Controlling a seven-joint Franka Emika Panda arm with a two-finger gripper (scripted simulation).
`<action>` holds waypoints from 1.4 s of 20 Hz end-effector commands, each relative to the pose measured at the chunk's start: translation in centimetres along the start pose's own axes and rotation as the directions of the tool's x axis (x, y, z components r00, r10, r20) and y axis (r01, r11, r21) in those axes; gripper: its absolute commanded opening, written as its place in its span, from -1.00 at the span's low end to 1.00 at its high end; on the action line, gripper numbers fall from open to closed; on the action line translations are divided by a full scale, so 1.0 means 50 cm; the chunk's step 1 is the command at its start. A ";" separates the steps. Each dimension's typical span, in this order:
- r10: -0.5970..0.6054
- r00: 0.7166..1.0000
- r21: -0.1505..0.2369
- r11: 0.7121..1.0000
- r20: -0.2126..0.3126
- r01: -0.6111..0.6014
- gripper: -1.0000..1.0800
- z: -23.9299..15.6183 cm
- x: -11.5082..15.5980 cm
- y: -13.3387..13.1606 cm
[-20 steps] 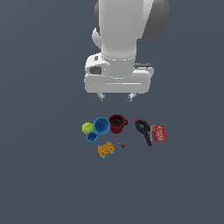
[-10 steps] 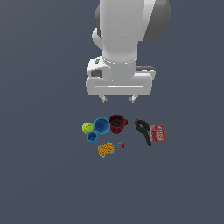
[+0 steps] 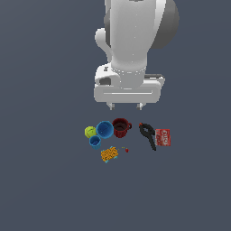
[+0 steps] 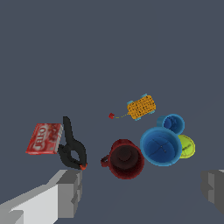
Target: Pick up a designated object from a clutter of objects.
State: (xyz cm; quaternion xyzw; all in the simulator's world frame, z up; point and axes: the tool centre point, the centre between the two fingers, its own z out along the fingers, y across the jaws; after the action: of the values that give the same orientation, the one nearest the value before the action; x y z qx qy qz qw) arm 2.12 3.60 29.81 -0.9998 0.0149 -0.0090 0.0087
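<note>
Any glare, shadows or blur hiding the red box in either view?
Exterior view: flat, even light, no glare or cast shadows; the red box is small, its lettering unreadable. Wrist view: sharp, the box unobstructed beside the black clamp, lettering visible.

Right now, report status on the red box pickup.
Gripper open, empty, above the clutter. Red box flat on the floor, untouched. Black clamp right beside it, crowding one edge.
</note>
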 end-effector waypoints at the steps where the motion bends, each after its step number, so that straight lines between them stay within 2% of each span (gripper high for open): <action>1: 0.000 1.000 -0.001 1.000 0.002 0.000 0.92 0.022 0.005 -0.023; 6: 0.001 1.000 -0.003 1.000 0.006 -0.001 0.92 0.090 0.015 -0.095; 10: 0.002 1.000 -0.006 1.000 0.009 -0.002 0.92 0.168 0.016 -0.176; 18: 0.002 1.000 -0.014 1.000 0.015 -0.002 0.92 0.331 -0.019 -0.341; 23: 0.002 1.000 -0.016 1.000 0.017 -0.002 0.92 0.393 -0.044 -0.400; 28: 0.002 1.000 -0.018 1.000 0.018 -0.001 0.92 0.423 -0.059 -0.427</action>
State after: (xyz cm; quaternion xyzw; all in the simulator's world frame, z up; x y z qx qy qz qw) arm 0.30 25.06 9.36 -0.9999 0.0148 0.0006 0.0002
